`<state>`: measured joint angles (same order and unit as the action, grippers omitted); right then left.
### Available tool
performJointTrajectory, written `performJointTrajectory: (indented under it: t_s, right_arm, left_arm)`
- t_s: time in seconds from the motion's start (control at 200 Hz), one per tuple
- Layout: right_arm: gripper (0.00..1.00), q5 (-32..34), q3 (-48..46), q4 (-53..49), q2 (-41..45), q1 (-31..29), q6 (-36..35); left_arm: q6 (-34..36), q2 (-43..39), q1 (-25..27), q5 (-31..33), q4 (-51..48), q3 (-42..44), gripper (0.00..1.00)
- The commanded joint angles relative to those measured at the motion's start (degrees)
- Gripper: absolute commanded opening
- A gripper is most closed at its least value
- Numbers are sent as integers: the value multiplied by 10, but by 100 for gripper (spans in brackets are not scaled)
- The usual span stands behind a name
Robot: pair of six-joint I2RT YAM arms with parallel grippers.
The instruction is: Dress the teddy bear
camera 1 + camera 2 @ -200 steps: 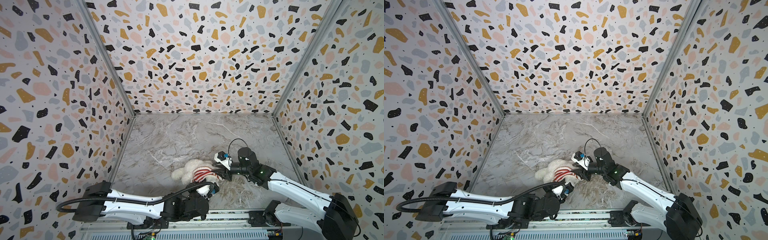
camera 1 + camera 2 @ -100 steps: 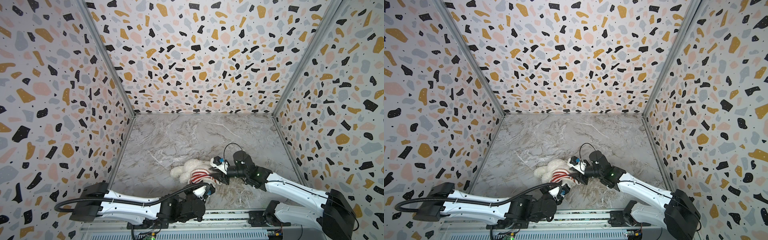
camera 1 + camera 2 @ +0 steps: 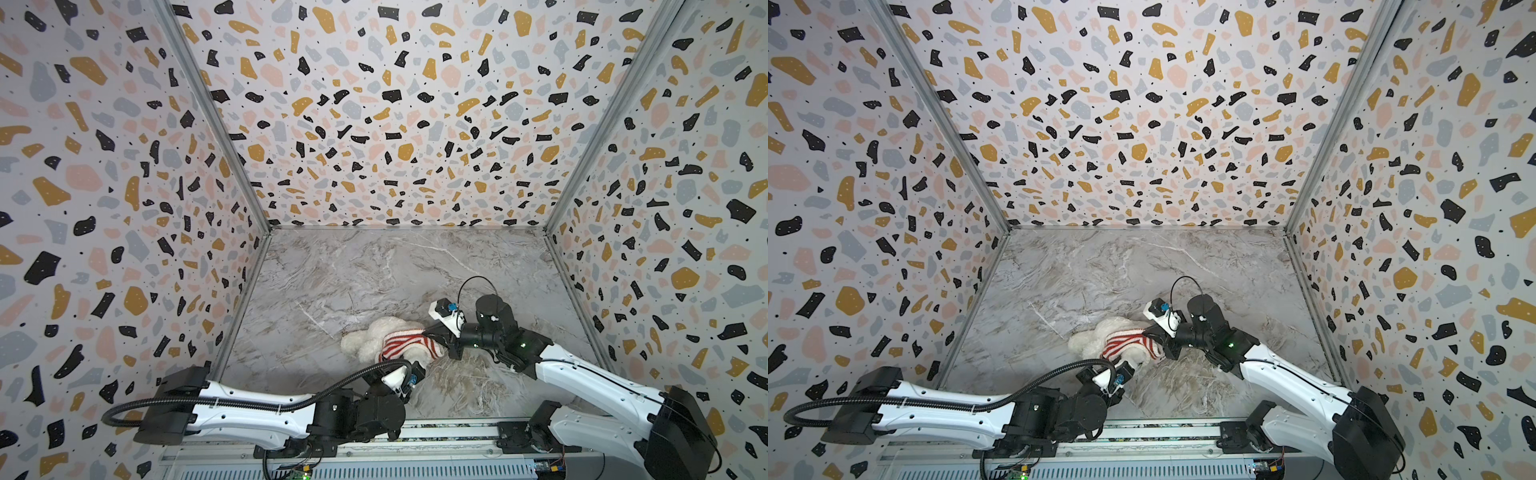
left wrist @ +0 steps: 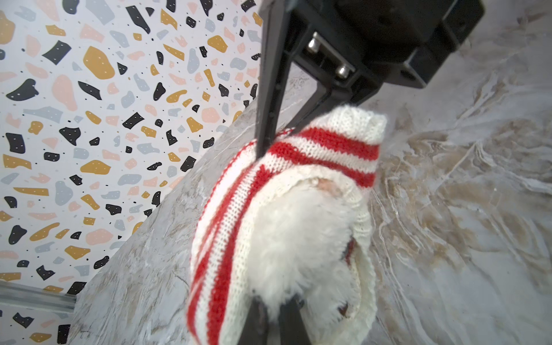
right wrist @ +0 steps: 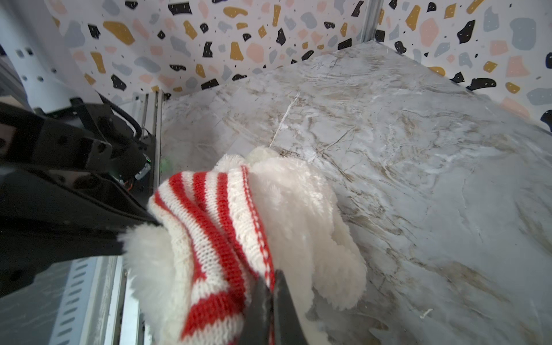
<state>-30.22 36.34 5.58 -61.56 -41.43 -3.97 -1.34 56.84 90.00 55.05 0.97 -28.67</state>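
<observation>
Clamping the sweater (image 5: pixel 215 239), right gripper (image 5: pixel 271 283) has just closed; left gripper (image 4: pixel 274 304) still grips teddy bear (image 3: pixel 374 332).

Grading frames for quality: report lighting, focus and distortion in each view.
Both top views: even, soft light, no glare, wide-angle splay of the walls, teddy bear crisp. Left wrist view: striped sweater knit sharp, the left fingers a dark blur at the frame edge. Right wrist view: right fingers blurred up close, left arm dark, little detail.
</observation>
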Motion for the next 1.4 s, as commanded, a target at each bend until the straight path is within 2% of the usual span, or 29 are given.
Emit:
performJointTrajectory:
  t_s: [0.0, 0.2, 0.43, 0.571, 0.681, 0.836, 0.936, 1.066, 1.196, 1.397]
  right_arm:
    - [0, 61, -12, 11, -2, 39, 37]
    - [0, 46, -20, 41, -33, 67, 67]
    - [0, -7, -27, 79, -86, 87, 87]
    - [0, -22, -25, 91, -76, 65, 77]
    - [0, -27, -10, 85, -79, 43, 72]
    - [0, -44, 1, 107, -88, 19, 89]
    - [0, -45, 7, 115, -84, 5, 97]
    - [0, -1, -4, 110, -83, 22, 106]
    - [0, -19, -18, 109, -105, 86, 113]
    - [0, -9, -9, 86, -129, 88, 88]
  left_arm:
    - [-15, -30, 3, 39, 9, 5, 0]
    - [-19, -93, 3, 45, 8, 12, 0]
    - [-17, -129, 3, 37, 12, 18, 0]
    - [-9, -104, 4, 9, 26, 20, 0]
    - [-4, -46, 3, -3, 25, 2, 0]
    - [16, 10, 2, -17, 59, -11, 0]
    - [22, 17, 0, -21, 66, -12, 0]
    - [21, -8, -3, -44, 63, -14, 0]
    - [12, -48, -5, -74, 47, -15, 0]
    - [-9, -104, -5, -65, 25, -4, 0]
